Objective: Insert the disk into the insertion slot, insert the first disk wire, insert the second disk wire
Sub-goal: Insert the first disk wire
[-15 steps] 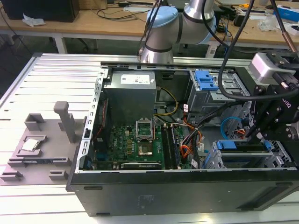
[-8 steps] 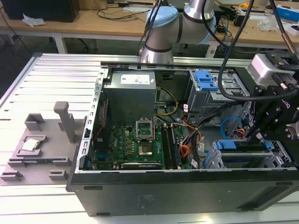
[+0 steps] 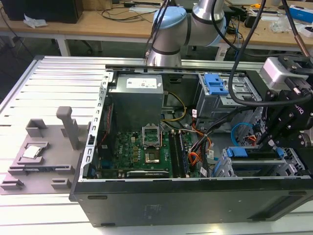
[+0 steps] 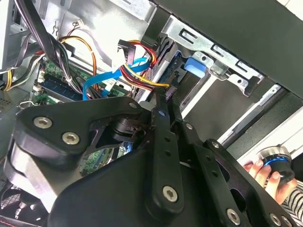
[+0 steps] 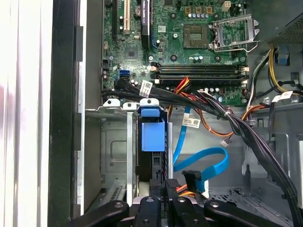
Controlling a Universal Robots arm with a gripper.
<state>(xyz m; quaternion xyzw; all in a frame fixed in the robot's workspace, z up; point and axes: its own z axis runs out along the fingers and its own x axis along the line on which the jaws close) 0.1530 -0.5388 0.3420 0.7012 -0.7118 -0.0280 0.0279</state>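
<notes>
Slatted aluminium formed the table (image 3: 58,78), and the open black computer case (image 3: 186,205) lay along its near edge toward the exterior view's right. Behind the case's far edge rose the silver and blue arm (image 3: 171,34). A green motherboard (image 3: 132,147) covered the middle of the case floor. The insertion slot (image 5: 113,151) stood in the case's near corner on the exterior view's right, and the disk (image 5: 152,135) sat edge-on inside it with its blue carrier showing. The gripper (image 4: 166,98) hung over that corner, its fingers drawn together on the black plug of a disk wire (image 4: 139,75) with red, yellow and black strands, just beside the disk. A blue flat cable (image 5: 203,158) looped nearby. A hand (image 4: 258,170) held a blue-ringed knob outside the case.
</notes>
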